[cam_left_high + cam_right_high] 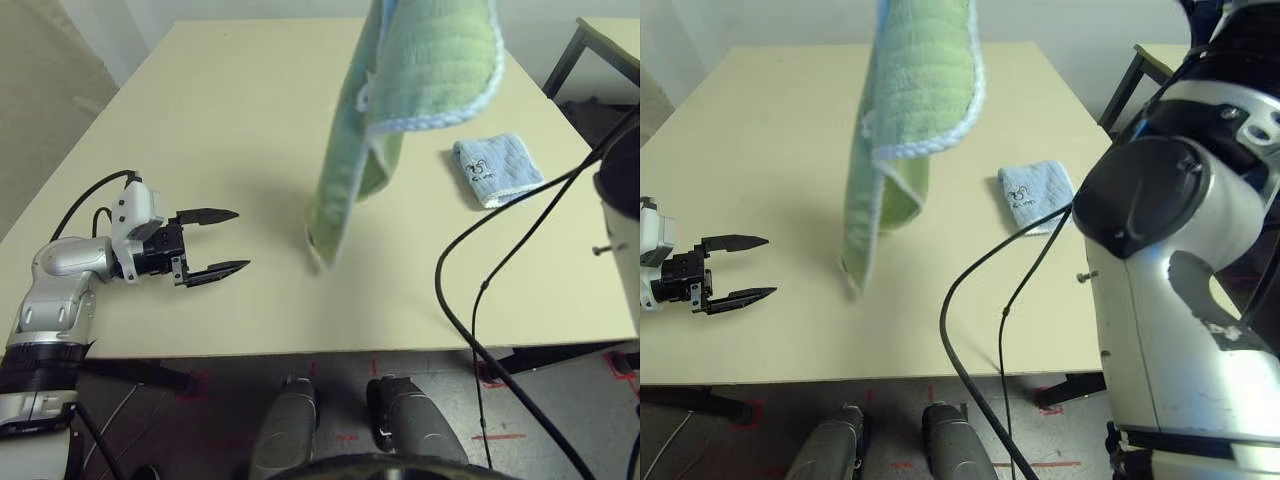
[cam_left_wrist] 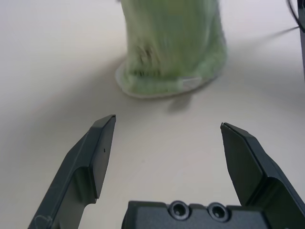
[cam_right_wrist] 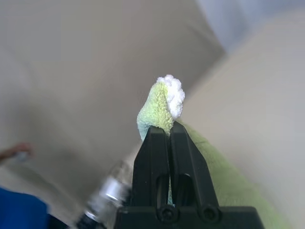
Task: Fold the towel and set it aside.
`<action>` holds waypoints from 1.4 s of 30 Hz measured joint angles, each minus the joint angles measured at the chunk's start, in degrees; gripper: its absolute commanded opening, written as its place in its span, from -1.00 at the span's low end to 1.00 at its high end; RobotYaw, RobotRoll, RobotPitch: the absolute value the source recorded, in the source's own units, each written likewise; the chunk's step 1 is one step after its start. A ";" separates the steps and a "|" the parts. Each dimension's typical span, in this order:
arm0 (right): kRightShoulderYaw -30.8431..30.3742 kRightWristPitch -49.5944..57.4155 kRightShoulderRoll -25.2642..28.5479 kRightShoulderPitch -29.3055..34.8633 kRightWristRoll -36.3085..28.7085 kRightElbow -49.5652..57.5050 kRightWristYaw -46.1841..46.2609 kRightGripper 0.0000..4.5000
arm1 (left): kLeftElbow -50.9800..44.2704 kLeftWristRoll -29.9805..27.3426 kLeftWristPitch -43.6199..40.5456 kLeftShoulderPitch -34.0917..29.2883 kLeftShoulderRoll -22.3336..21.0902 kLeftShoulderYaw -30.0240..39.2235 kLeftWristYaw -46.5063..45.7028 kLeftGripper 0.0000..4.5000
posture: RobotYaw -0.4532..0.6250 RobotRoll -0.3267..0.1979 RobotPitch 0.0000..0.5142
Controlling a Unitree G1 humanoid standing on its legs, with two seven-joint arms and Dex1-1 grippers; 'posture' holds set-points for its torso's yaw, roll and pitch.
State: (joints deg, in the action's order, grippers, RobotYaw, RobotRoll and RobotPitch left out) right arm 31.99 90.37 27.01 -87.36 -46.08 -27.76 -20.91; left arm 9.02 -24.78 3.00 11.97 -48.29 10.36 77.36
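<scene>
Silver-cased and closest to the head camera, my right arm (image 1: 1180, 230) rises beside the table as the job of folding the towel appears to be in its lifting and straightening stage. My right gripper (image 3: 167, 126) has its two fingers together, clamped on a corner of the light green terry towel (image 1: 430, 80), a tuft of green and white edging poking out past the tips. From that grip the cloth hangs in loose folds above the middle of the table (image 1: 200, 110), its embroidered logo (image 2: 147, 59) and white label tag (image 2: 190, 82) near the lower hem; whether that hem touches the tabletop, I cannot tell. My left gripper (image 1: 244, 240) waits low over the table, fingers wide apart with nothing between them, the dangling end just beyond their tips and well clear of their grasp. Next, I judge, comes either laying the towel down flat or catching its free end with my left fingers; a swinging hem could slip past them or land creased. Farther off, toward the table's right side, lies a light-blue folded towel (image 1: 497, 170), apart from the green one.
</scene>
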 measured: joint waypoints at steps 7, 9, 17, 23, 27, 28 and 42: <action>0.70 0.00 -2.38 0.51 -5.07 3.63 6.15 -0.98 | -16.16 0.75 -9.41 -6.29 0.57 -6.05 -5.61 1.00 | -0.05 0.25 -0.54; 1.33 0.00 -2.78 0.50 -5.98 4.08 7.83 -0.98 | -22.94 1.05 -14.21 -8.16 1.83 -8.12 -9.77 1.00 | -0.05 0.25 -0.52; 2.79 0.00 -4.67 1.07 -8.20 4.72 12.08 -0.98 | -38.47 10.78 -28.57 1.10 12.63 -24.84 -27.01 1.00 | -0.04 0.25 -0.50; 3.58 0.00 -4.80 1.34 -8.77 5.20 13.59 -0.98 | -31.66 22.41 -30.47 8.07 19.96 -35.83 -34.30 1.00 | -0.06 0.25 -0.48; 3.69 0.00 -5.11 1.70 -9.33 5.57 13.95 -0.98 | -25.76 26.67 -34.12 9.95 24.86 -39.23 -37.90 1.00 | -0.07 0.25 -0.48; 3.71 0.00 -5.14 1.81 -9.34 5.70 14.08 -0.98 | -24.52 27.40 -35.06 10.73 25.77 -39.96 -38.37 1.00 | -0.07 0.25 -0.48; 3.91 0.00 -5.18 2.71 -9.86 7.27 14.56 -1.00 | -17.54 33.03 -40.18 15.04 31.39 -43.59 -39.49 0.33 | -0.11 0.25 -0.49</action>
State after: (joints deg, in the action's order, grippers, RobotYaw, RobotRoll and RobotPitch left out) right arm 35.91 90.37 21.83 -84.65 -55.95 -20.49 -6.35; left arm -8.52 8.25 -37.18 27.01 -16.89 -33.24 37.88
